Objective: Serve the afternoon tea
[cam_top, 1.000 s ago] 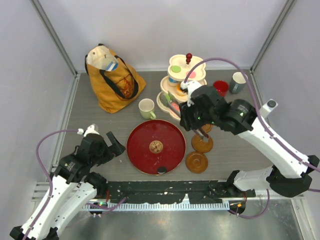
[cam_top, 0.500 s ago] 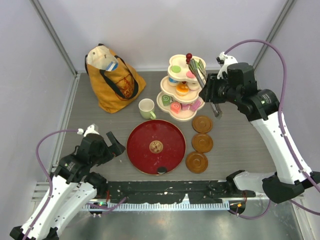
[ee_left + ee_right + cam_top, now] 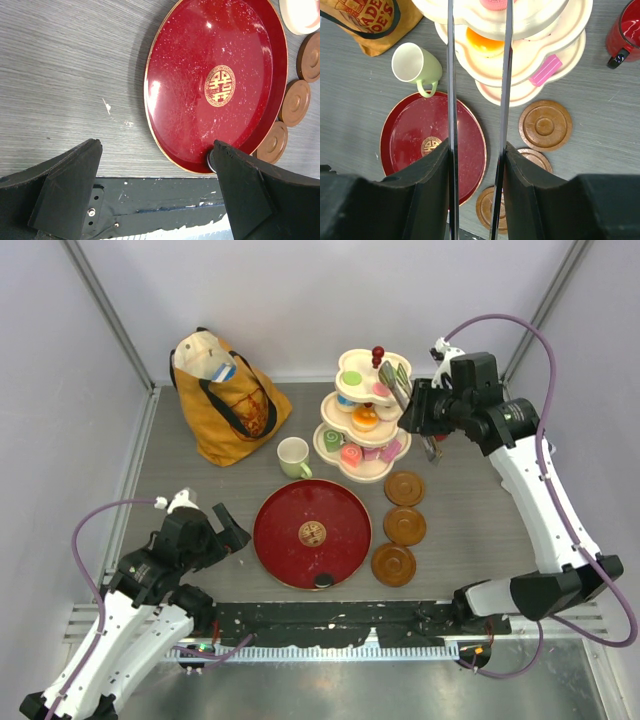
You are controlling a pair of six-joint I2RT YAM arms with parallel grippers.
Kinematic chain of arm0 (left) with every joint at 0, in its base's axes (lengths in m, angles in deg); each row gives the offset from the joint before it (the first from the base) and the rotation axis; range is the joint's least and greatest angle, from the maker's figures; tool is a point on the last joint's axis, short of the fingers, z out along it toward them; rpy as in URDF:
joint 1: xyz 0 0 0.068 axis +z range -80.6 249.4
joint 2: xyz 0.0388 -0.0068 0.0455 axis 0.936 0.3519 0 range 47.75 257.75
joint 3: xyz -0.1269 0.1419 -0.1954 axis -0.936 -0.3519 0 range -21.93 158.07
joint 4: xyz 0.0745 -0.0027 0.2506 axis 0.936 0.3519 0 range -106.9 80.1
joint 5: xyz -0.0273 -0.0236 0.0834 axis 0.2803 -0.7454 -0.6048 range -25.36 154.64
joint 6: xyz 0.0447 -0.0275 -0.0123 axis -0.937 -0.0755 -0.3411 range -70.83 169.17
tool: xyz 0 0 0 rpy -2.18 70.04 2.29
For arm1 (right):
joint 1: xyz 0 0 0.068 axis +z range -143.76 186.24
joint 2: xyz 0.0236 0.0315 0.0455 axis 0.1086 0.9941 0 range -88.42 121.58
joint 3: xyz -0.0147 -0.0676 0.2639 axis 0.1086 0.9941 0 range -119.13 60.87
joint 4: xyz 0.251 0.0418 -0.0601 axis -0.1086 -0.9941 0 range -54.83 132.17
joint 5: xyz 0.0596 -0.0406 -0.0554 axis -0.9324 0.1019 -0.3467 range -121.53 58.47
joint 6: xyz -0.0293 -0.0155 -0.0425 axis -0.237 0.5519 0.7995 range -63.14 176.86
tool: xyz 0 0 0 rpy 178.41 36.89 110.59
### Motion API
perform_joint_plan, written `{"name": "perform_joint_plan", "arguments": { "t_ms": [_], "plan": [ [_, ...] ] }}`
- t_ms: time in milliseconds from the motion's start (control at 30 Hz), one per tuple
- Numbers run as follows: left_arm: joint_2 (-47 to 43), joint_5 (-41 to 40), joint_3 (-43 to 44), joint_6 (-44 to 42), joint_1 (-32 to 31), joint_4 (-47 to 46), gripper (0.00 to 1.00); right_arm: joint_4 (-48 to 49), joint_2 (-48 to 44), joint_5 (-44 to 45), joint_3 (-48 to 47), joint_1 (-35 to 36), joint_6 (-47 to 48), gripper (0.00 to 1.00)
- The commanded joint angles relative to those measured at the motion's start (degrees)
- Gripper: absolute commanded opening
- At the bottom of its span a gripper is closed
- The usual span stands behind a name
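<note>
The toy pastries sit on a cream three-tier stand: a green one on top, an orange donut in the middle, a pink bar on the bottom tier. The pale green mug stands left of the stand. The red mug shows at the right wrist view's edge; the grey-blue mug is hidden behind the right arm. My right gripper is shut on metal tongs, held above the stand's right side. My left gripper is open and empty, left of the tray.
A round dark-red tray lies at front centre with a small black knob at its near rim. Three brown coasters lie to its right. A mustard-yellow tote bag stands at back left.
My right arm has swung from over the coasters to the back right beside the stand's top, carrying the tongs. The left arm has not moved.
</note>
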Motion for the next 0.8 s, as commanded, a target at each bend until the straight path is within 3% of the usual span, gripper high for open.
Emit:
{"name": "perform_joint_plan", "arguments": {
  "t_ms": [0, 500, 767],
  "plan": [
    [0.0, -1.1, 0.5, -1.0, 0.2, -2.4, 1.00, 4.0, 1.4, -1.8, -1.5, -1.3, 1.3, 0.42],
    [0.4, -0.7, 0.1, -0.7, 0.3, -2.7, 1.00, 2.8, 2.9, 1.0, -1.3, -2.3, 0.6, 0.56],
    [0.2, -0.7, 0.4, -0.6, 0.2, -2.3, 1.00, 2.2, 1.3, 1.2, -2.8, -2.4, 0.8, 0.59]
  ]
}}
